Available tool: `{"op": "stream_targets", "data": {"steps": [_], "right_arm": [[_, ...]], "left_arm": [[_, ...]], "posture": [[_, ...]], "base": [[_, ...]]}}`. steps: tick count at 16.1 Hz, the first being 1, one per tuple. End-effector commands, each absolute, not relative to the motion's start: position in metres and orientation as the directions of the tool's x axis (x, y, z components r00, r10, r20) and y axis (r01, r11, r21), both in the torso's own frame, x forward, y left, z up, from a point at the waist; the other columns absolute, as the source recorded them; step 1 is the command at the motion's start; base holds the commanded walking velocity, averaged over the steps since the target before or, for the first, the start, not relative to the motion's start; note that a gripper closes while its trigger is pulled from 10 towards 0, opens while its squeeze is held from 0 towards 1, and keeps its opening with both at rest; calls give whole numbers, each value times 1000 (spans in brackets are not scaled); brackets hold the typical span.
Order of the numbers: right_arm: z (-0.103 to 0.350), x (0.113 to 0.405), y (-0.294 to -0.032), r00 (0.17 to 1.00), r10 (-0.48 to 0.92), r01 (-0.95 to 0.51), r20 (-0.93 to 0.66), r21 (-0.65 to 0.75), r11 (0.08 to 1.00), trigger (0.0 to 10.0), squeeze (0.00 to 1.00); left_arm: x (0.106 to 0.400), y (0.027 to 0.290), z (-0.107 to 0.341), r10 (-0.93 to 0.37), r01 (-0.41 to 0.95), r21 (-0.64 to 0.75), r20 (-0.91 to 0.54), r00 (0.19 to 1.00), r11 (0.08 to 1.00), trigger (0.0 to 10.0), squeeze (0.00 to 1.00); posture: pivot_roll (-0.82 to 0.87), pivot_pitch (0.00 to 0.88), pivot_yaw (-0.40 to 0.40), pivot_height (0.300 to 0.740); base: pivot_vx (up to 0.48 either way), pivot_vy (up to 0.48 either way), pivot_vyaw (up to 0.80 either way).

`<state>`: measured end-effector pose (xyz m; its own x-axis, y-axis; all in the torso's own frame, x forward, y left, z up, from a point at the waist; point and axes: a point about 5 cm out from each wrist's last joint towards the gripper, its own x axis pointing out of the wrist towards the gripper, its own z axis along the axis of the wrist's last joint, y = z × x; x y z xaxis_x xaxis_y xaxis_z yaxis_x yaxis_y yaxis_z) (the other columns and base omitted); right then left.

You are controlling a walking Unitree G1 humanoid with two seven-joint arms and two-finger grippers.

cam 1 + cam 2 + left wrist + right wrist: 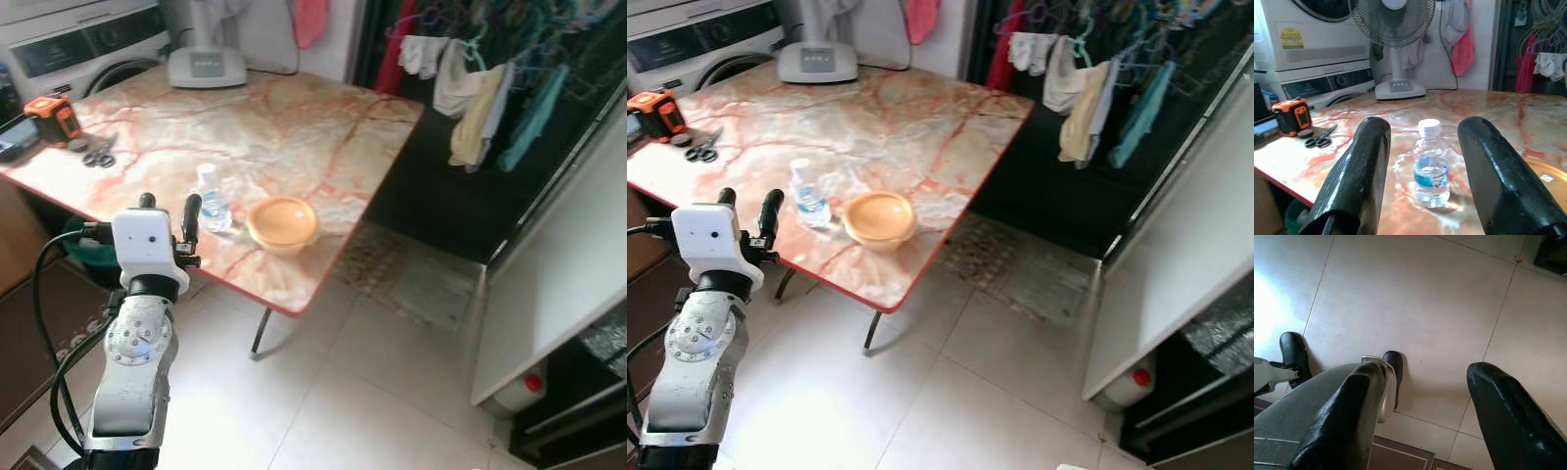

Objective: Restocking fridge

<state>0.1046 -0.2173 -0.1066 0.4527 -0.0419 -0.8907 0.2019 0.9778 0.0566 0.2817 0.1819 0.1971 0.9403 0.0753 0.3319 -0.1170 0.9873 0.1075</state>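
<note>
A small clear water bottle [212,200] with a white cap and blue label stands upright near the front edge of the pink marble table [294,127]. Beside it sits an orange lidded bowl [282,224]. My left gripper [168,217] is raised just short of the table edge, open, with the bottle [1430,169] framed between its two fingers [1359,171] but still ahead of them. My right gripper [1420,421] hangs over the tiled floor, open with nothing between its fingers.
Scissors [98,157], an orange tape measure [51,117] and a fan base [206,67] lie on the table. A washing machine [78,44] stands behind it. Clothes [470,98] hang at the right, past a white door [578,255]. Tiled floor [353,392] lies open ahead.
</note>
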Motion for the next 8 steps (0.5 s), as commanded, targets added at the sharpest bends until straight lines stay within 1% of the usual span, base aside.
{"op": "stream_targets", "data": {"steps": [1, 5, 6, 8], "right_arm": [[-107, 101, -223, 437, -55, 190, -898, 32, 981, 10000, 0], [-106, 102, -223, 441, -50, 193, -896, 40, 980, 10000, 0], [-107, 101, -222, 438, -50, 218, -897, 52, 975, 10000, 0], [-107, 100, -222, 435, -47, 211, -899, 51, 976, 10000, 0]], "left_arm": [[284, 181, 198, 81, -124, 111, 329, 941, 986, 10000, 0], [284, 182, 198, 86, -129, 110, 329, 940, 986, 10000, 0], [284, 182, 197, 86, -129, 110, 328, 941, 986, 10000, 0], [284, 182, 198, 88, -130, 108, 329, 940, 986, 10000, 0]], "posture": [[59, 12, -102, 740], [57, 14, -101, 740], [58, 16, -102, 740], [59, 17, -103, 740]], "base": [[0, 0, 638], [0, 0, 800], [0, 0, 0], [0, 0, 0]]}}
